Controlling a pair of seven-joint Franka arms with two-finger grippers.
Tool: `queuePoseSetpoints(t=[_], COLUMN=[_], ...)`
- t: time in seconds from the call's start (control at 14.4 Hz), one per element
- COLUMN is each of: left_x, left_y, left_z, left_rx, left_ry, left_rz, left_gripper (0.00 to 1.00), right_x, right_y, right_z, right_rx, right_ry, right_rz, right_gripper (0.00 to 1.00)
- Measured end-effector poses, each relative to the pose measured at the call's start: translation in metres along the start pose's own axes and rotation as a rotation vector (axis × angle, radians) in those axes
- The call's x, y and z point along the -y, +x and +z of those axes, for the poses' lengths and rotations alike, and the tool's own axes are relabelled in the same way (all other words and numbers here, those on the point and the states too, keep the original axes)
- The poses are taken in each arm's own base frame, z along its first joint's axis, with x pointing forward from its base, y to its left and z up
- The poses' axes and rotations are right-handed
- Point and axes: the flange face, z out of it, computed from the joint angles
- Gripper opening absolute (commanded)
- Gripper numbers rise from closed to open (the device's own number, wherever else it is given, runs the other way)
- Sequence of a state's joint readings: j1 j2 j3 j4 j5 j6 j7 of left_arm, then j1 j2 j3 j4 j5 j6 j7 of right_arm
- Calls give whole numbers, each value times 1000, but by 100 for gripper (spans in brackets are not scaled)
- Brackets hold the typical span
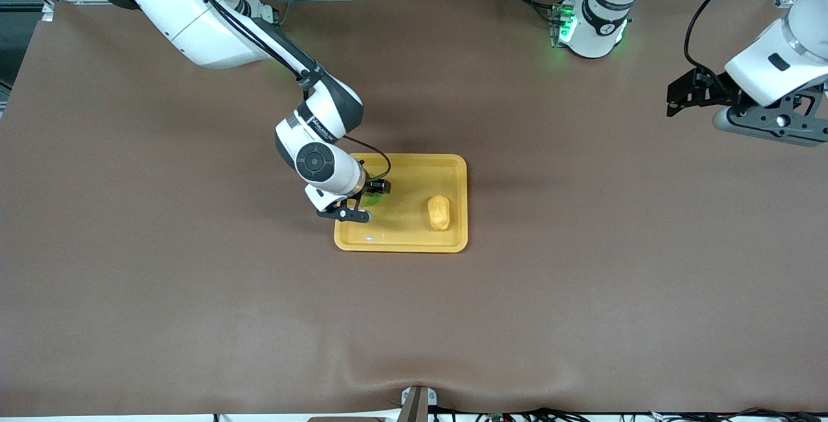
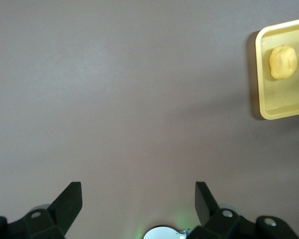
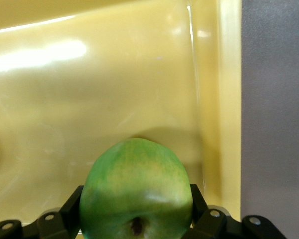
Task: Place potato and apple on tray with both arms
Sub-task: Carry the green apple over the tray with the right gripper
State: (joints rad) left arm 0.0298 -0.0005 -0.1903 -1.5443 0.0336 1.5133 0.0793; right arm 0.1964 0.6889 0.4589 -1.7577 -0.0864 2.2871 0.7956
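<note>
The right gripper (image 1: 370, 200) is clamped on the apple (image 3: 137, 191), its 2 fingers (image 3: 70, 209) pressed against the fruit's sides, low over the tray (image 1: 453, 163) at the end toward the right arm. In the right wrist view the tray floor lies directly under the apple with the raised rim just beside it, so the fruit looks to be inside the rim; whether it already rests on the floor I cannot tell.

The potato (image 1: 439, 212) lies on the tray at the end toward the left arm, well apart from the right gripper. The left gripper (image 2: 138, 204) waits with its jaws spread wide and nothing between them, over bare table (image 1: 582, 318) off toward the left arm's end, well away from the tray.

The apple looks firm, smooth and a little glossy, light for its size; being round, it would likely roll once let go. A hold across its widest part, as here, seems the safest. The potato's matte, bumpy skin should slip less, best gripped across its short width.
</note>
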Motion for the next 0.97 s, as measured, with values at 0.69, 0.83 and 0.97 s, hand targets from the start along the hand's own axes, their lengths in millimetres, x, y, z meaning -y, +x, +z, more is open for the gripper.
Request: queuePoseSetpoints(t=[0.69, 0.83, 0.97], left_x=[4, 5, 6], left_y=[-1, -1, -1], left_z=[0, 0, 0], left_rx=[-1, -1, -1], left_ry=[-2, -2, -2], left_rz=[-51, -53, -54], left_gripper=[100, 100, 100], right_x=[1, 3, 6], right_y=[3, 10, 17], right_z=[-11, -29, -50], right_rx=[18, 32, 35], right_ry=[-34, -51, -59], right_rz=[-6, 1, 8], right_gripper=[100, 100, 100])
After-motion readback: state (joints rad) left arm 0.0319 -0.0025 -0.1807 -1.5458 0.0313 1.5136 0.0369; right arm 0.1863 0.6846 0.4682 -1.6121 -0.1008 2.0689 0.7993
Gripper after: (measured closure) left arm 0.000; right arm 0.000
